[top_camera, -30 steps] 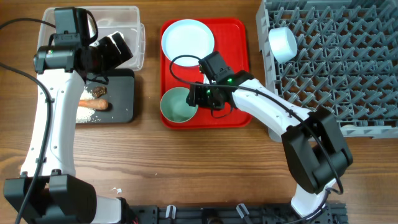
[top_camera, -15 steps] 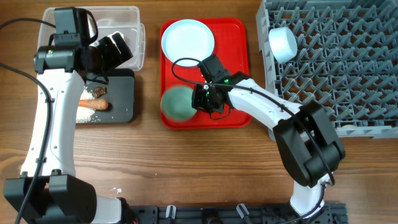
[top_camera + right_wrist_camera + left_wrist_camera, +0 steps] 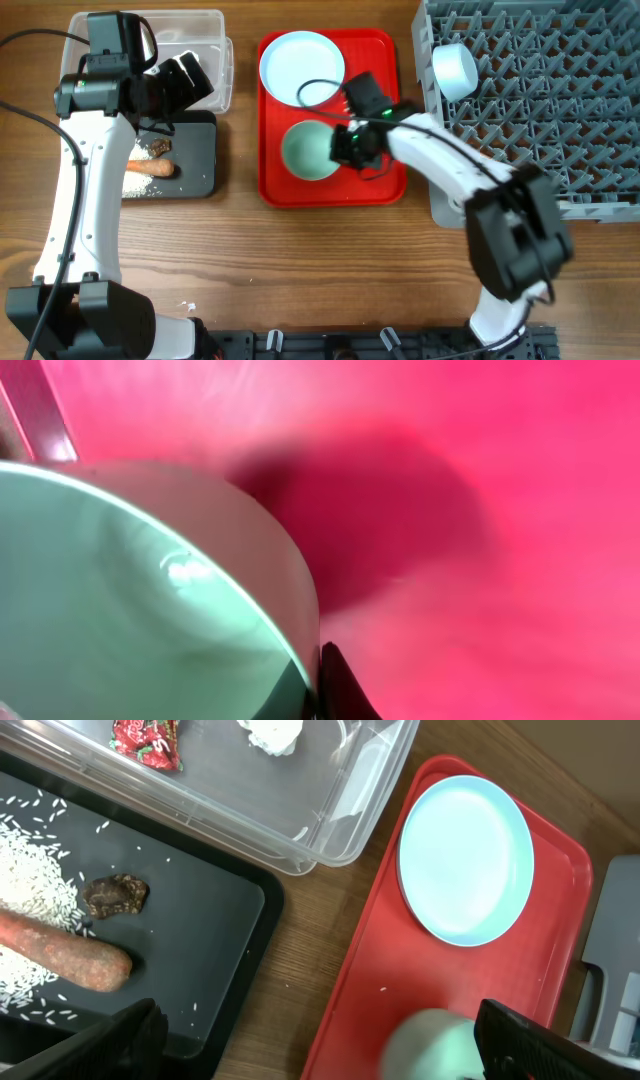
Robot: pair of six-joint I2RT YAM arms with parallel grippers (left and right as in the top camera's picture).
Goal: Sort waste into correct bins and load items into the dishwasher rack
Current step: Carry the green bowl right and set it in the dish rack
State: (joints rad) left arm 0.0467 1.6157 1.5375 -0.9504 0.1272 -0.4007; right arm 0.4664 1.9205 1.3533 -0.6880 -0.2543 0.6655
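Brown wooden desk runs beneath both arms. Closest to the near edge, left of centre, we see a few white specks on the bare wood.

Farther in, at mid-desk, lies the red tray, and over its near half is the mint bowl, mouth up. Our right claw is pinched tight on that bowl's right rim. In the right wrist view one finger lies against the outer wall just below the lip. Whether the bowl rests on the tray or hangs clear of it we cannot tell.

Toward the left edge, level with the bowl, the black tray carries the carrot piece, which lies on the rice. The brown scrap sits just beside the carrot on its far side.

Our left claw hovers above the line where the black tray meets the clear tub, spread wide and holding nothing. The tub sits at the far left corner, and in it we see the red wrapper and the white tissue, apart from each other.

On the red tray's far half rests the plate, face up.

The rack fills the far right corner, and a second bowl lies tilted among the pegs at its left edge.
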